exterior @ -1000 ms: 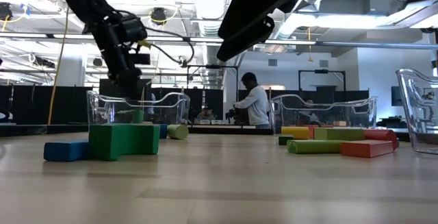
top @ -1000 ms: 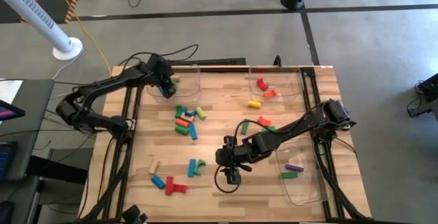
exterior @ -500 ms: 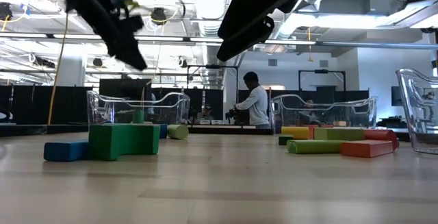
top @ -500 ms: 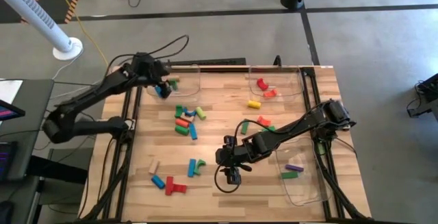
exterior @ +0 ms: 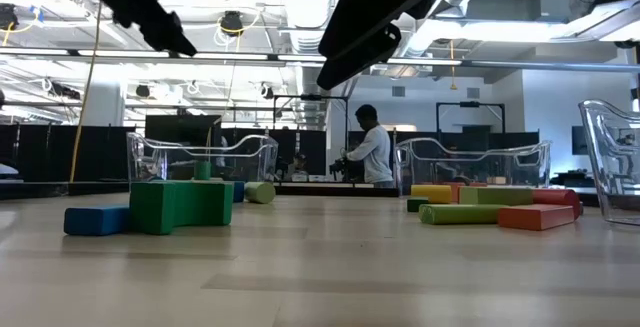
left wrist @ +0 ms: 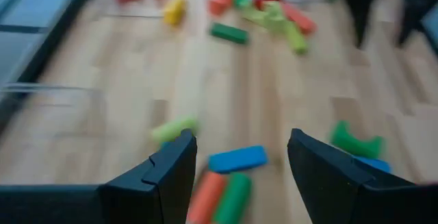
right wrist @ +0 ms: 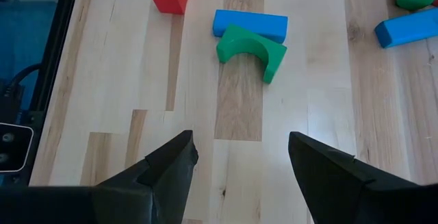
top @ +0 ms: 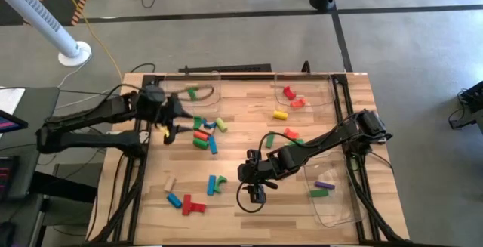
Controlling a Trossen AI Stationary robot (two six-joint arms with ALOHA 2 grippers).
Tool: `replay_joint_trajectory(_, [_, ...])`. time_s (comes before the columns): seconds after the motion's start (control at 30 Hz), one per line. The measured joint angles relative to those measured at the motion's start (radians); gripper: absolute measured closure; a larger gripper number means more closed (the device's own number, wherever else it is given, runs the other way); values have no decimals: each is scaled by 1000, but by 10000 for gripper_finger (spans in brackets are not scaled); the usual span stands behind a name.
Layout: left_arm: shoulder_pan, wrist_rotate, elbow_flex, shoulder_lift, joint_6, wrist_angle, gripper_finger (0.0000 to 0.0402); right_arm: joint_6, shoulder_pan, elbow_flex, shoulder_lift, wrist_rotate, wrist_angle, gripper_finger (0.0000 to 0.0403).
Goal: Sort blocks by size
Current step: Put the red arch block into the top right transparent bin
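Left gripper (top: 170,120) open and empty, high above the left side of the middle cluster of blocks (top: 205,131) on the table (top: 249,118); the nearest block looks blue, though blurred. Right gripper (top: 255,194) open, empty, near the green arch block (right wrist: 250,48).

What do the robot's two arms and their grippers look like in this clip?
Both the left arm and the right arm are dark, nearly black, built of slim jointed segments with black cables looping alongside. The left gripper and the right gripper each have two flat, dark, wedge-shaped fingers with angular edges. No markings or labels can be made out on them.
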State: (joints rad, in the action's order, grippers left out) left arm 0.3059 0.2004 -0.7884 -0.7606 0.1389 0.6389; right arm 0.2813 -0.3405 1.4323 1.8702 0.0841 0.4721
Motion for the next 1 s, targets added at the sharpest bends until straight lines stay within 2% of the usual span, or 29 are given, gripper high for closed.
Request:
replay_joint_trajectory(0.4, [-369,-70,142,-18,-167,-7,181,6,-6,0,0,0,23,138])
replay_joint_trajectory(0.57, [-535,-134,201,-53,-261,-70,181,6,-7,0,0,0,23,138])
replay_joint_trajectory(1.0, [-932,-390,216,-208,-435,-205,181,9,-7,0,0,-1,22,138])
